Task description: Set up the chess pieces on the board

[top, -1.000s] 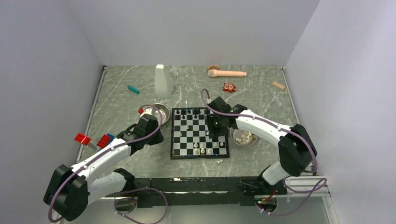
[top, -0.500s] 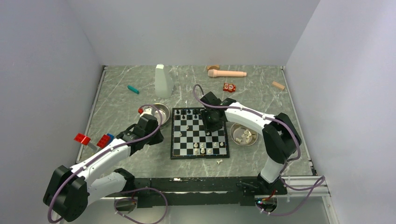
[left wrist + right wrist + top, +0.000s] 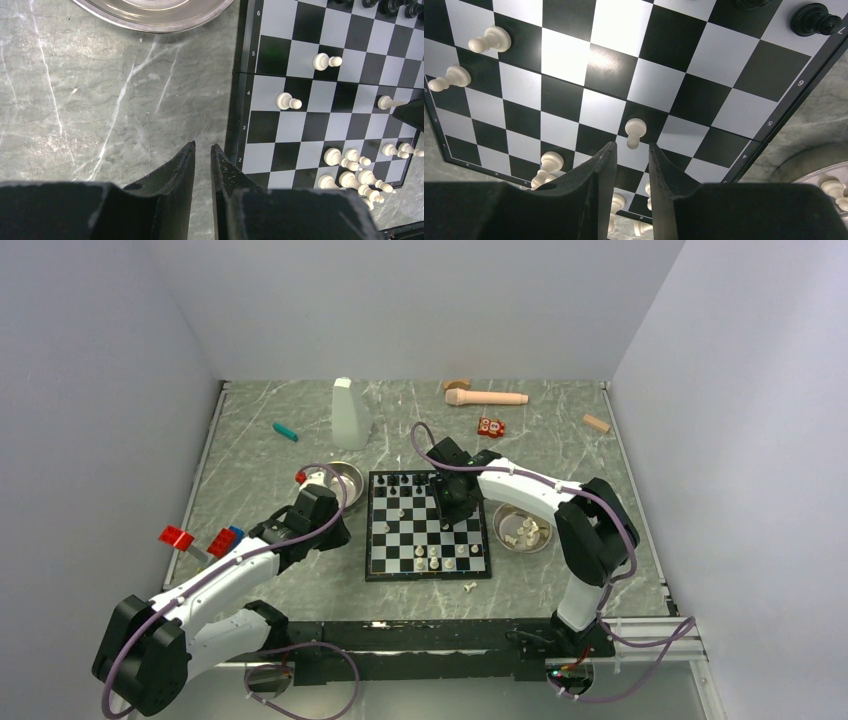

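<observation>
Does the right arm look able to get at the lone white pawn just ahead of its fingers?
Likely yes. The right end effector hangs over the board with its jaws apart, the white pawn stands just beyond the fingertips, and the squares beside it are bare.

Even, bright overhead light with soft shadows; glare whitens the board (image 3: 569,55), and near fingers (image 3: 599,170) blur.
</observation>
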